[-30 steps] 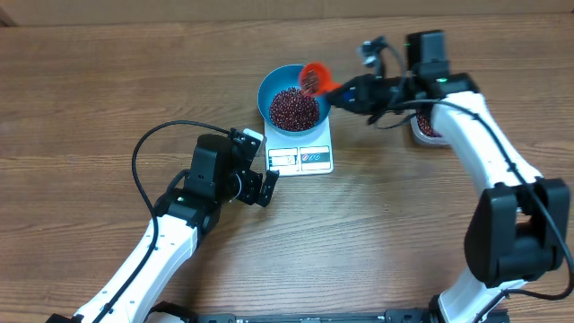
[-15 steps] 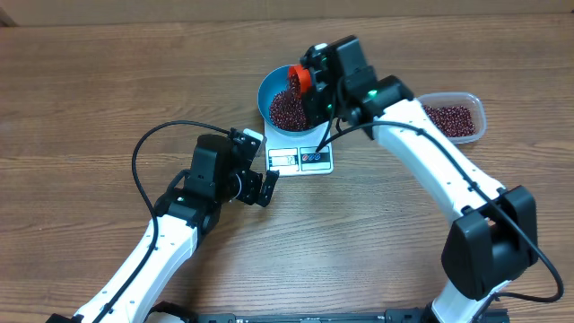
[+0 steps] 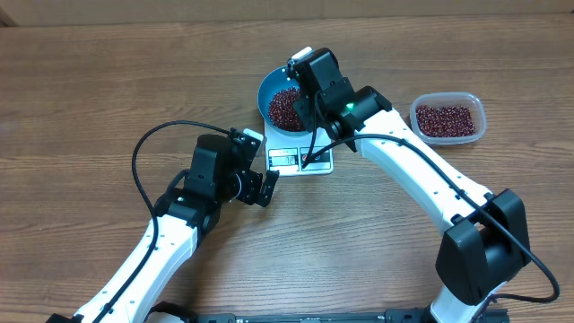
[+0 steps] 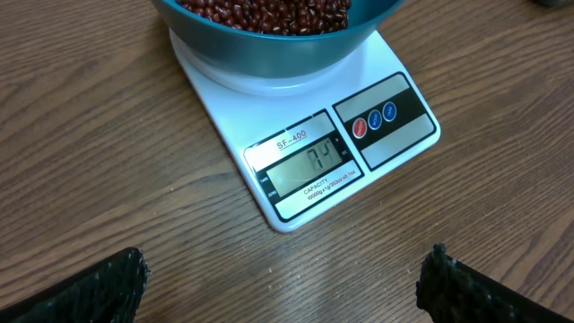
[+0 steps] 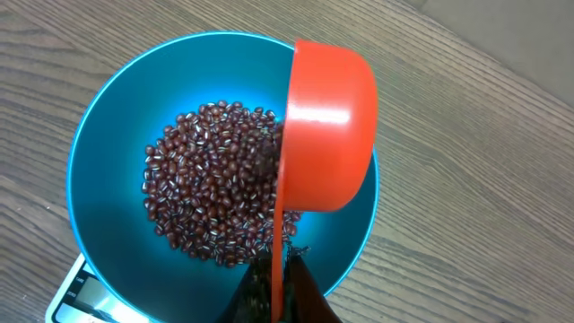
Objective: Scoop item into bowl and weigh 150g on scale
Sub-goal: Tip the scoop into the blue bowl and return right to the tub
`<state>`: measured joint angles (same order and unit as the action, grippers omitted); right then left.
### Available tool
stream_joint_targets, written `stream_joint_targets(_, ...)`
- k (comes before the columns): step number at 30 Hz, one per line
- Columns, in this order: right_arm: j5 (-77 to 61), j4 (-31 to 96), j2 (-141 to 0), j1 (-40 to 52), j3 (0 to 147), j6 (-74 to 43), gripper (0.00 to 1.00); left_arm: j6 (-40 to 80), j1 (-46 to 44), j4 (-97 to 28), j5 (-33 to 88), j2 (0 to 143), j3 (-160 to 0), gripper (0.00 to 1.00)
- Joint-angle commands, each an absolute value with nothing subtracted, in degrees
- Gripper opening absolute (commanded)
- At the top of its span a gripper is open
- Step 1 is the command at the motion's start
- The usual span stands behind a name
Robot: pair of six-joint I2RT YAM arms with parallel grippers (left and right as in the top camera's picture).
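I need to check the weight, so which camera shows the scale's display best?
The left wrist view: the display of the scale faces the camera, large, digits visible. Overhead shows it tiny and unreadable. The right wrist view catches only a scale corner beneath the bowl.

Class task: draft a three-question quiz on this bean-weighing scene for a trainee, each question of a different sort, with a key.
1. True or false: the blue bowl of beans stands on the scale.
2. What does the right claw grip? A) an orange scoop B) a metal spoon C) nothing
3. Fill in: the left claw is ____.
Key: 1 true; 2 A; 3 open.
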<state>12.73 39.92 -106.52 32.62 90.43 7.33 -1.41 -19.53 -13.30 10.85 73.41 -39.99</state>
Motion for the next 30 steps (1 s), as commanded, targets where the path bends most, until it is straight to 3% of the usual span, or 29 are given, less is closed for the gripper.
stream_joint_targets(1,8.84,39.81,-106.50,31.51,92.33,7.33,0.04,-0.84,-19.64,-13.23,10.50,73.78,-39.75,1.00)
stream_joint_targets(16,-17.91,39.13,-102.00,20.45,92.38,5.34,0.04,-0.84,-19.64,-13.23,10.50,73.78,-39.75,1.00)
stream_joint_targets(30,-20.05,38.50,-99.61,17.61,92.40,4.67,0.04,-0.84,-19.64,-13.23,10.50,73.78,-39.75,0.99)
